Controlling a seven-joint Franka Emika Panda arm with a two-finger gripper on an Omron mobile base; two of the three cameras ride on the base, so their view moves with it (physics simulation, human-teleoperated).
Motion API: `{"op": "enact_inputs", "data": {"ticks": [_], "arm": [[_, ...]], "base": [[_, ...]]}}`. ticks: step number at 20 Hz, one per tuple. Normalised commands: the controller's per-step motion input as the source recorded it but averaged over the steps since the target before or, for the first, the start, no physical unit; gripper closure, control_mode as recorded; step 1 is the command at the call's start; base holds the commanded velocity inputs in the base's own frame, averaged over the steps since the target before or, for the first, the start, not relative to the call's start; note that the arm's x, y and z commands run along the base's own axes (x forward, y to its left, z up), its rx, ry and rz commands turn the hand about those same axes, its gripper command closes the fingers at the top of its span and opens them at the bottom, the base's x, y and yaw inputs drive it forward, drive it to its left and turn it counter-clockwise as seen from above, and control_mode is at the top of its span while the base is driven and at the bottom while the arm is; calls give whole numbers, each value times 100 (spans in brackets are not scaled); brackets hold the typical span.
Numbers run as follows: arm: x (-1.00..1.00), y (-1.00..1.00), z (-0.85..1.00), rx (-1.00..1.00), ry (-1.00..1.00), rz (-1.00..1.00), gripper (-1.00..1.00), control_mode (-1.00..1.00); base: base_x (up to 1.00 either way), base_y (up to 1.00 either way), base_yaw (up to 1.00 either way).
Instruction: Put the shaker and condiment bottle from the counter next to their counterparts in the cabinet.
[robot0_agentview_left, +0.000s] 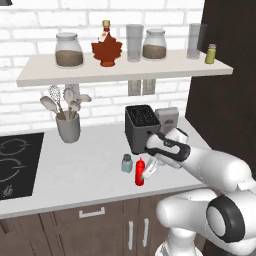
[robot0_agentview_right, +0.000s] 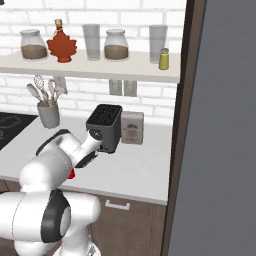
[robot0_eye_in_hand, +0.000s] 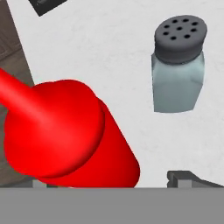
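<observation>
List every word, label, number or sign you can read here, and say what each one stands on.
None can be read.
Box beside the toaster: printed label on its front, too small and blurred to read.
Stove top: pale ring marks, no characters.
Condiment bottle and shaker: no label visible.

Open pincer (robot0_agentview_left: 148, 172) at red condiment bottle (robot0_agentview_left: 139, 172), shaker (robot0_agentview_left: 127, 163) just beside, counter (robot0_agentview_left: 80, 170)

- Even, bright, flat rendered light in every view; no glare, no blown highlights.
- Soft faint shadows under the shelf (robot0_agentview_left: 125, 74) and beside the toaster (robot0_agentview_left: 141, 129) on the counter (robot0_agentview_left: 75, 170).
- Base views slightly soft and pixelated.
- Hand view: red bottle (robot0_eye_in_hand: 65, 131) looms large, edges crisp.
</observation>
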Motion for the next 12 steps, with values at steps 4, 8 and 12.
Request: {"op": "enact_inputs", "data": {"ticks": [4, 8, 12], "arm": [[1, 0, -11, 0, 0, 0, -100, -100], [0, 0, 0, 0, 0, 0, -100, -100], [5, 3, -18, 0, 0, 0, -100, -100]], "base": [[0, 0, 0], [0, 0, 0], [0, 0, 0]]}}
